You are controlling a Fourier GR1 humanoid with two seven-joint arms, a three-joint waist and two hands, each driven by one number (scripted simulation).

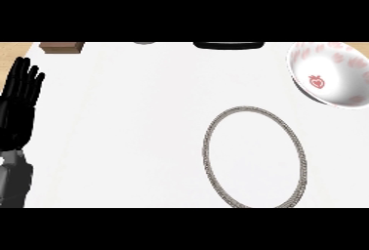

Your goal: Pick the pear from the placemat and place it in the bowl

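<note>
A white bowl (333,73) with red strawberry prints stands at the upper right, partly cut off by the view's edge. A white oval placemat (254,156) with a grey braided rim lies on the counter, right of centre. No pear shows on the placemat or anywhere else in view. My left hand (18,105) rests open at the left edge, fingers straight and pointing up, far from both placemat and bowl. My right hand is out of view.
A brown block (61,47) sits at the far left edge of the white counter (130,122). A black object (228,45) and a small grey one (144,43) peek in along the far edge.
</note>
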